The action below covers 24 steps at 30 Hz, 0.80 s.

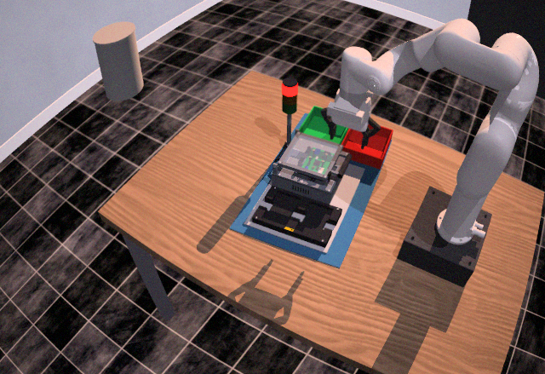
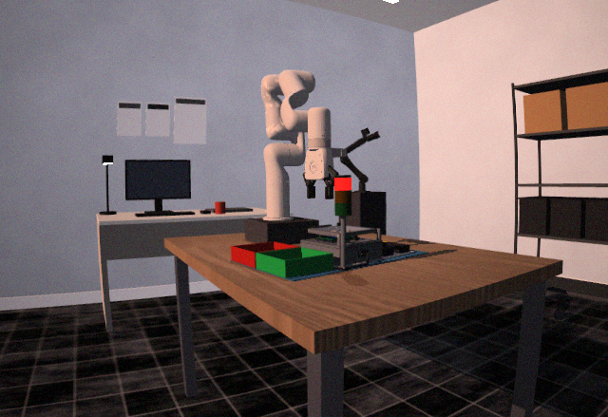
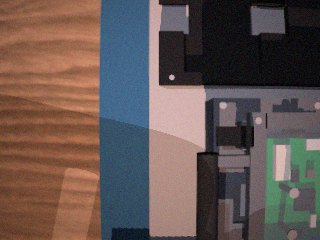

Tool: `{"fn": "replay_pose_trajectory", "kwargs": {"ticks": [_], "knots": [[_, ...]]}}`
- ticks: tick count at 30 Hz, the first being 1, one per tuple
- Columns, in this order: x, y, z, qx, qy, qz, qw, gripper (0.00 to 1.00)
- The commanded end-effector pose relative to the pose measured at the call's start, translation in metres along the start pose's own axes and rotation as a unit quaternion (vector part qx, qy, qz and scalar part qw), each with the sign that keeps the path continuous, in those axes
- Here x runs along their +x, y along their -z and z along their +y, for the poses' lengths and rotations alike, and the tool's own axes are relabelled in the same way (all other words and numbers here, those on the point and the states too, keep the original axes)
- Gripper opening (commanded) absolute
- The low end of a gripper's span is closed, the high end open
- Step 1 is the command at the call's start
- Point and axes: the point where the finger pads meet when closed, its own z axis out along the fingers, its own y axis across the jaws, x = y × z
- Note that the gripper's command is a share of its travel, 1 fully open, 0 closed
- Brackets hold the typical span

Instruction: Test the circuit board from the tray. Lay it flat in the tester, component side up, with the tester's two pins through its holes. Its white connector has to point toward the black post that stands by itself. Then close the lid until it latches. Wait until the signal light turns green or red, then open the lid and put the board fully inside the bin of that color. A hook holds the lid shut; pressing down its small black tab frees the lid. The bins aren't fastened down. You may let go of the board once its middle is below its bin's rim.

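Observation:
The signal light [image 1: 289, 89] [image 2: 342, 183] glows red at its top. The green circuit board [image 1: 318, 159] [image 3: 300, 200] lies in the grey tester [image 1: 303, 187] [image 2: 366, 251], component side up, under the clear lid [image 1: 292, 152] [image 2: 338, 230]. The lid is down; the hook's hold is too small to make out. My gripper [image 1: 347, 141] [image 2: 319, 195] is open and empty, above the tester and bins, with its fingers pointing down. The green bin [image 1: 323, 125] [image 2: 294, 264] and red bin [image 1: 367, 156] [image 2: 242, 255] look empty. The black tray [image 1: 317, 225] [image 3: 225, 60] holds no board that I see.
The bins stand side by side behind the tester, the red one nearer the robot's base [image 1: 439, 250]. The signal light's thin pole [image 1: 289, 128] [image 2: 342, 236] rises beside the tester, on the side away from the base. A blue mat [image 1: 352, 229] [image 3: 125, 75] lies under the equipment.

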Motion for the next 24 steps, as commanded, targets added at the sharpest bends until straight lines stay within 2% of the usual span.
{"fn": "replay_pose_trajectory", "kwargs": {"ticks": [1,2,3,24], "knots": [[-0.0003,0.0013,0.0012,-0.002,0.0,0.0,1.0,1.0],[-0.0003,0.0013,0.0012,-0.002,0.0,0.0,1.0,1.0],[-0.0003,0.0013,0.0012,-0.002,0.0,0.0,1.0,0.0],[-0.0003,0.0013,0.0012,-0.002,0.0,0.0,1.0,0.0]]}}
